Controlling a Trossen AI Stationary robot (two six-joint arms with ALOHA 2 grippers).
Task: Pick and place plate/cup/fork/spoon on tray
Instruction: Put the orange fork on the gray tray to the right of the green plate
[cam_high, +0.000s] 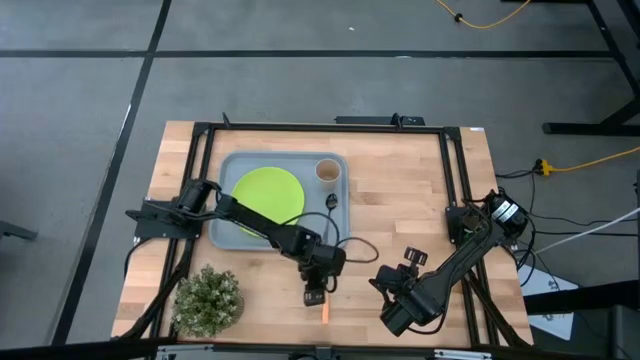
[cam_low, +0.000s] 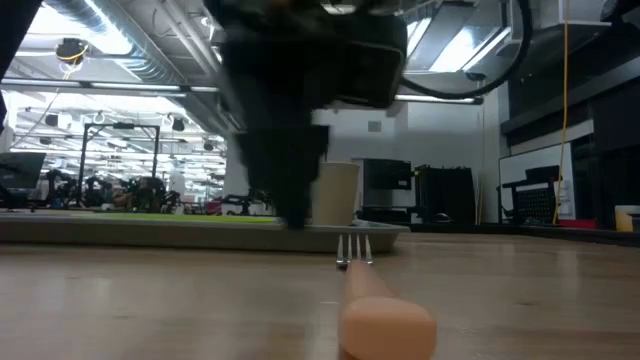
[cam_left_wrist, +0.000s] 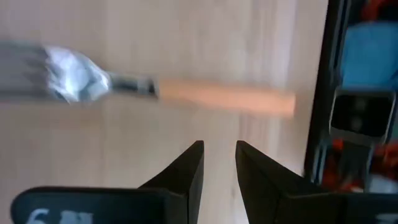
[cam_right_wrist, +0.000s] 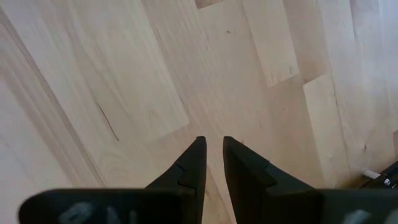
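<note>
Items, high view, left to right:

- Potted plant (cam_high: 208, 299), lower left of table (cam_high: 420, 215). Not part of the job, sits clear of the work area.
- Tray (cam_high: 222, 232), upper-left centre of table. Already holds the plate (cam_high: 268, 192), the cup (cam_high: 327, 170) in its upper right corner and the spoon (cam_high: 331, 203) at its right edge, just beside the plate. Judged: three of four items placed, flat things laid so they don't overlap.
- Left gripper (cam_high: 315, 296), lower centre; arm reaches diagonally across the tray's lower right corner to get there. Wrist view: fingers (cam_left_wrist: 186, 171) slightly apart, nothing between them, pointing down at bare wood w/ the fork just ahead. Judged: lining up for the pick, not yet on it.
- Fork (cam_high: 326, 312), lower centre near the front edge, just below left gripper, lying flat on the wood. Low view: orange handle toward the camera, tines toward the tray. Handle looks the easier part to grab, thicker than the tines.
- Right gripper (cam_high: 383, 283), lower right of centre, over bare table. Fingers (cam_right_wrist: 193, 163) nearly together, empty. Judged: parked, out of the left arm's way.
</note>
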